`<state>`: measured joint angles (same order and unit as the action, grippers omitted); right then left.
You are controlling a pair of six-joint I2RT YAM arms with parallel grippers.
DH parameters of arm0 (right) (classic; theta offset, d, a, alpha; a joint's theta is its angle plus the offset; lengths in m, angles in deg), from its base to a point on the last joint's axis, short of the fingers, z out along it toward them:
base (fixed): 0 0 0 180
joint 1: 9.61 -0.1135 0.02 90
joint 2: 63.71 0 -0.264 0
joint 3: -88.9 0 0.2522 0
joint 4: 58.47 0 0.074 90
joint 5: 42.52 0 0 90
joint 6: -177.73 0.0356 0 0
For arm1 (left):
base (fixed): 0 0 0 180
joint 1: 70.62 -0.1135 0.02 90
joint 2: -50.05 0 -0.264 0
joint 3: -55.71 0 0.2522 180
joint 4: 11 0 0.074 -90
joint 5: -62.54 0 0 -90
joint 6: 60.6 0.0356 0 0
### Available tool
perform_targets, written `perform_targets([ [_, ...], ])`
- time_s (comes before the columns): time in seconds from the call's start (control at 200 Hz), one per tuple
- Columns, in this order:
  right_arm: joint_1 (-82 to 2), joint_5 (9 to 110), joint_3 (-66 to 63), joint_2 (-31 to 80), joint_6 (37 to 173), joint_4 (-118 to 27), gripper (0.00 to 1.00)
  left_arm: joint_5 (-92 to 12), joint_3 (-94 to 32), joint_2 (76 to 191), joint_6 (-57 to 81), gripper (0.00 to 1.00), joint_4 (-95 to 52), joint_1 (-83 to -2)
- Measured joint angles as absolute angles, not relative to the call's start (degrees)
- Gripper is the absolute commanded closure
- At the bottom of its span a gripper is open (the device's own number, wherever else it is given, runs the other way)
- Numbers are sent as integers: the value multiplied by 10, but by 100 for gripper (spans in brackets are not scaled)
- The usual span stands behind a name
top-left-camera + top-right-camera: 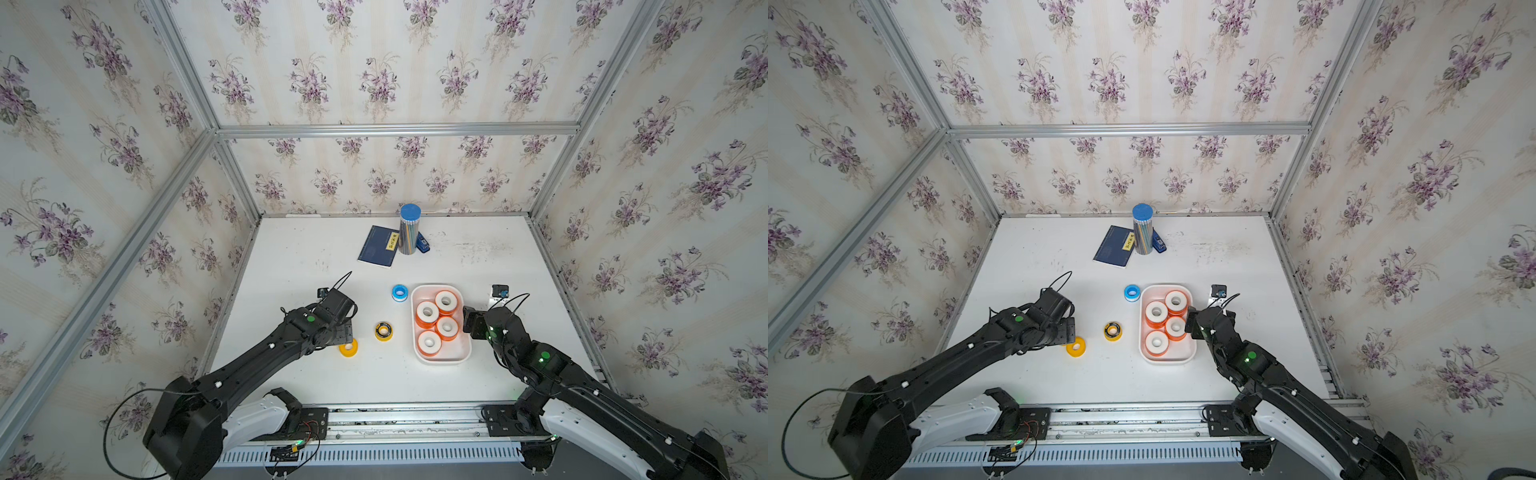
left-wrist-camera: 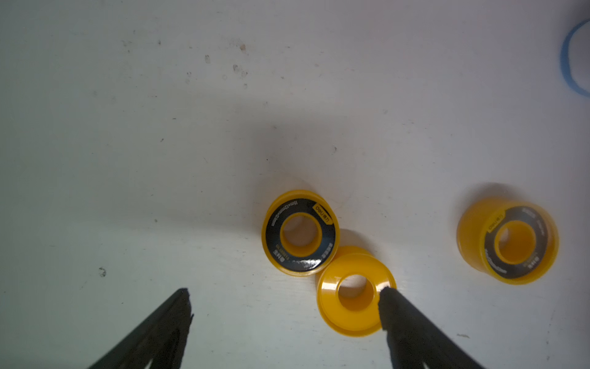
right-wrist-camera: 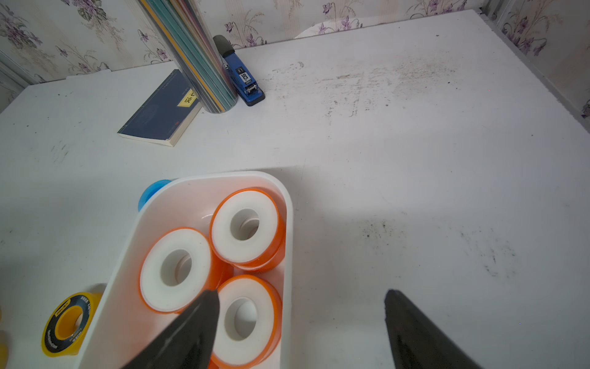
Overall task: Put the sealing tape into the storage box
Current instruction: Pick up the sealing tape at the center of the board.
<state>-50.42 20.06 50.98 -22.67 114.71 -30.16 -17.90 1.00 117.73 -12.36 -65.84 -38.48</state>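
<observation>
While left gripper (image 2: 284, 292) and right gripper (image 3: 300, 292) gape empty, four white-faced, orange-rimmed tape rolls (image 1: 422, 309) lie boxed.
Shallow white plastic storage box (image 1: 453, 353) holds them; one blue-and-white tape roll (image 1: 400, 292) at its eleven o'clock corner. At nine o'clock: two black-centred yellow tape rolls (image 2: 274, 236), one plain yellow tape roll (image 2: 330, 289) at a left fingertip (image 2: 396, 313).
</observation>
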Motion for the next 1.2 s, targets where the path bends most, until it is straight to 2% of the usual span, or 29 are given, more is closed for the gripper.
perform_targets([
  [0.2, -504, 199, 516, -231, 1154, -311, 16, -220, 3, 1266, -99, 13, -622, -416],
  [0.445, -504, 198, 556, -240, 1167, -343, 16, -251, 5, 1337, -79, 22, -576, -429],
  [0.734, -504, 203, 572, -235, 1177, -358, 17, -251, 7, 1338, -70, 27, -570, -433],
  [0.944, -504, 206, 574, -230, 1178, -359, 17, -253, 9, 1335, -69, 42, -569, -435],
  [1.124, -504, 210, 574, -231, 1178, -362, 18, -255, 8, 1335, -69, 44, -569, -435],
  [1.139, -504, 210, 574, -230, 1178, -363, 18, -255, 8, 1335, -69, 48, -570, -435],
  [1.199, -504, 210, 574, -230, 1178, -364, 18, -261, 7, 1332, -68, 50, -572, -435],
])
